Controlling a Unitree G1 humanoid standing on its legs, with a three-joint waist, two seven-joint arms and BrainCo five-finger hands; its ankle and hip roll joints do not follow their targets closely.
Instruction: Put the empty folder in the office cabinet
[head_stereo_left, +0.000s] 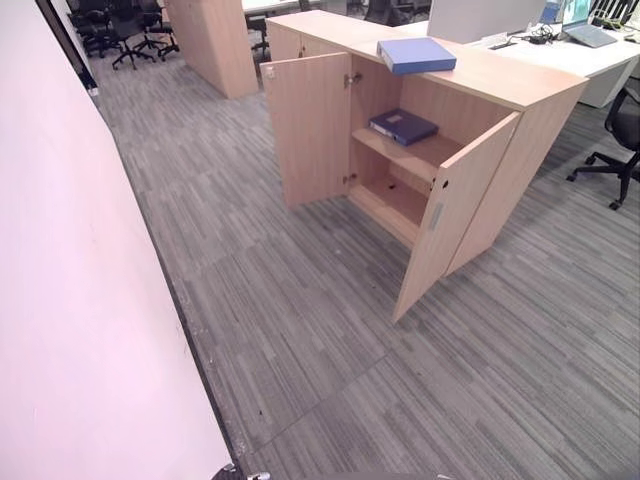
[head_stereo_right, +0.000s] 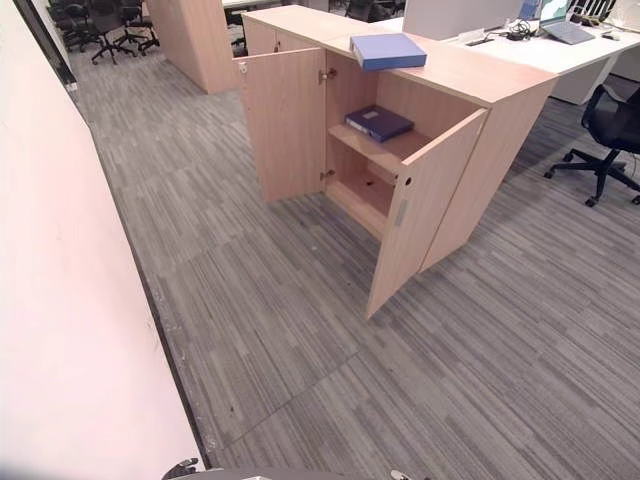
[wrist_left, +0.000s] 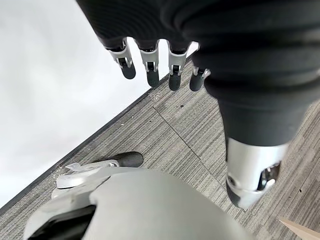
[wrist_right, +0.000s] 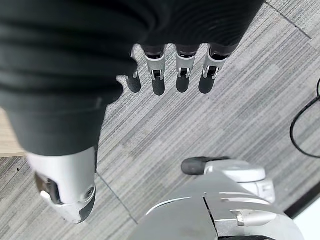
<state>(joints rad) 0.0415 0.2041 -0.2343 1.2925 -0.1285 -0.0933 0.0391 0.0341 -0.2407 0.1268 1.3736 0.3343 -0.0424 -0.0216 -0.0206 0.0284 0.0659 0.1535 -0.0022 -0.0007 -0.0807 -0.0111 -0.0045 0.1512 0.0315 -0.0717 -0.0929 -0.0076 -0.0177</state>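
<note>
— So where is the folder?
— Two of them, both flat rectangular binders. A light blue folder (head_stereo_left: 416, 54) lies on the cabinet's smooth top; a darker blue folder (head_stereo_left: 402, 126) lies on the upper shelf inside. Which one is empty I can't tell from here.
— And the office cabinet?
— The office cabinet (head_stereo_left: 530, 120) is a low box of pale wood-grain board, with two doors swung open: the left door (head_stereo_left: 307, 128) and the right door (head_stereo_left: 455, 210). One shelf splits the interior into two compartments; the lower one looks bare, though it's partly shadowed.
— Hands?
— The left hand (wrist_left: 150, 62) hangs over the floor, fingers straight and relaxed, holding nothing. The right hand (wrist_right: 170, 75) does the same.
— Surroundings?
— Grey striped carpet tiles (head_stereo_left: 300, 300), a plain pale wall (head_stereo_left: 70, 300) on the left, a white desk (head_stereo_left: 590, 55) behind the cabinet and a black wheeled chair (head_stereo_left: 620, 135) beside it.
</note>
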